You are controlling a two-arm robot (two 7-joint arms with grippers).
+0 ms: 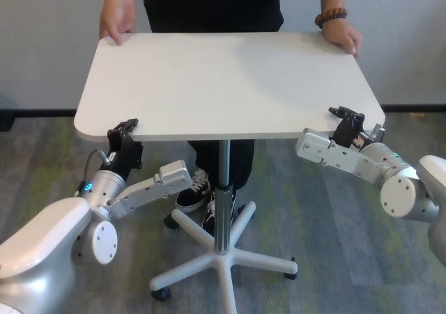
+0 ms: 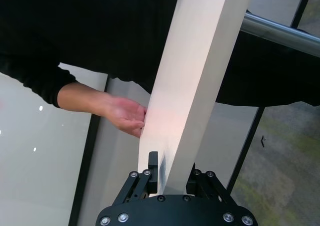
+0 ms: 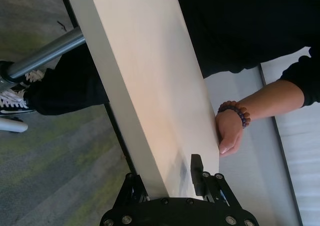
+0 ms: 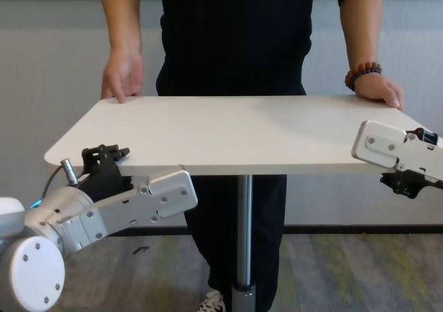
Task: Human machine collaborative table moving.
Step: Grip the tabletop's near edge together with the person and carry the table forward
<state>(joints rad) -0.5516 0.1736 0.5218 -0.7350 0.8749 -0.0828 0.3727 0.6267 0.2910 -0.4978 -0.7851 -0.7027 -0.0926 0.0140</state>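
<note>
The white table (image 1: 223,77) stands on a silver pole (image 1: 221,189) between me and the human (image 1: 212,1). The human in black holds the far edge with both hands, one at each far corner (image 1: 115,23) (image 1: 343,35), with a bead bracelet (image 1: 332,14) on one wrist. My left gripper (image 1: 123,129) is shut on the table's near edge by the left corner; it also shows in the left wrist view (image 2: 172,173) and chest view (image 4: 104,156). My right gripper (image 1: 346,118) is shut on the near edge by the right corner, also shown in the right wrist view (image 3: 170,178).
The pole ends in a white star base on castors (image 1: 223,262) on grey-green carpet. The human's black-and-white shoes (image 1: 195,189) stand close behind the base. A pale wall with dark skirting (image 1: 411,108) runs behind the human.
</note>
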